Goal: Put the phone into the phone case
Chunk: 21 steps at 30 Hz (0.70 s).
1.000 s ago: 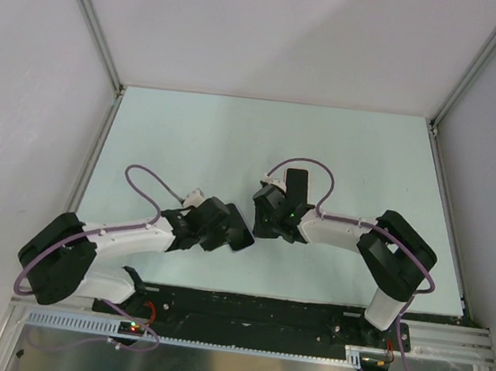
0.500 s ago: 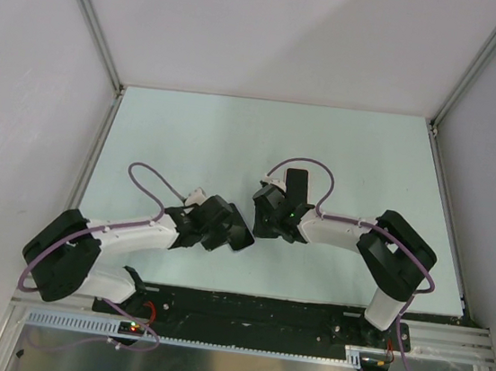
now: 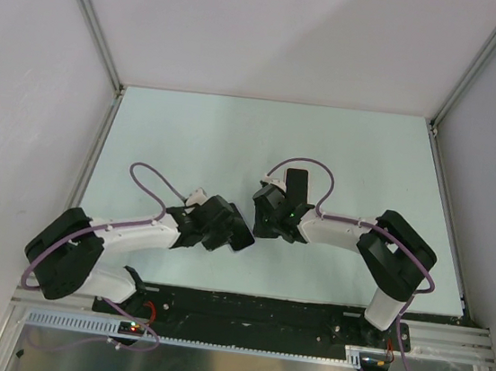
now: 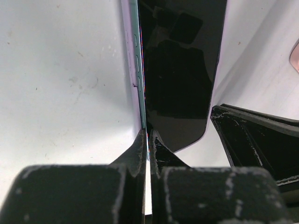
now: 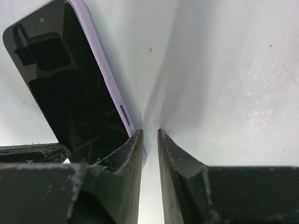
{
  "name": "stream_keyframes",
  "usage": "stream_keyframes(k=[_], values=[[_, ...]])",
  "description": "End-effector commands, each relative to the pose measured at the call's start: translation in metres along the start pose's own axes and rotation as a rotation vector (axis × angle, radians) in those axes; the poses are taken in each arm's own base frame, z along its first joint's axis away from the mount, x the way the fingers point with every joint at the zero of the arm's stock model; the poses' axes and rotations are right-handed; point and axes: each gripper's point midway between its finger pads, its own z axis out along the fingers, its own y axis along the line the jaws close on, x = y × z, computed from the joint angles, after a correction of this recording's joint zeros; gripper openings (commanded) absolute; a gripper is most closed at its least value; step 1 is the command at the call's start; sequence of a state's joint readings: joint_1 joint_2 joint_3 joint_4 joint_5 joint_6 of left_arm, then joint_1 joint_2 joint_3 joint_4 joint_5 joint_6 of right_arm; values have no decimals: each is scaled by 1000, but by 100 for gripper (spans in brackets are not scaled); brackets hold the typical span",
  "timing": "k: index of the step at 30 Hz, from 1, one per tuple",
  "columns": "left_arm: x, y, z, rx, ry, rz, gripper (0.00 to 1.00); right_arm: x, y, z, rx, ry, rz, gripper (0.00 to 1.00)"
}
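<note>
The phone (image 4: 180, 70) lies screen-up on the pale table (image 3: 236, 139), its dark glass mirroring the arms above. A lilac phone case (image 4: 130, 56) shows as a thin rim along the phone's long sides. The wrist views do not settle whether the phone is fully seated in it.

The left gripper (image 4: 148, 137) is clenched on the near end of one long edge of the phone, with the side buttons just beyond its tips. The right gripper (image 5: 149, 135) stands at the phone's other near corner. One fingertip (image 5: 133, 144) overlaps the lilac rim, and only a narrow slit shows between the fingers. I cannot tell whether they are holding anything.

From above, both wrists crowd over the phone and hide it partly. In the left wrist view the right gripper's black body sits just beside the phone's near corner. A pink sliver (image 4: 295, 55) shows beyond the phone, too small to identify. A purple cable (image 3: 140, 177) loops over each arm.
</note>
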<state>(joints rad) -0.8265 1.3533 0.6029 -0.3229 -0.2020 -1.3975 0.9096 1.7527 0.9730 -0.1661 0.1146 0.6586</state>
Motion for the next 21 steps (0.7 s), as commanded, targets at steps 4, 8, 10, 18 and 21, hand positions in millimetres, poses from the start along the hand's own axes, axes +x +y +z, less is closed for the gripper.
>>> stream_keyframes(k=[4,8,10,18,21], values=[[7,31,24,-102,-7,25,0,7,-4,5,25,22,-12,25],[8,37,26,-116,-5,33,0,5,-4,2,22,16,-15,25],[9,40,26,-123,-3,39,0,3,-3,0,20,8,-18,25],[14,60,31,-178,14,65,0,-7,2,-13,10,-31,-44,25],[15,68,33,-198,12,78,0,-12,4,-19,7,-53,-62,28]])
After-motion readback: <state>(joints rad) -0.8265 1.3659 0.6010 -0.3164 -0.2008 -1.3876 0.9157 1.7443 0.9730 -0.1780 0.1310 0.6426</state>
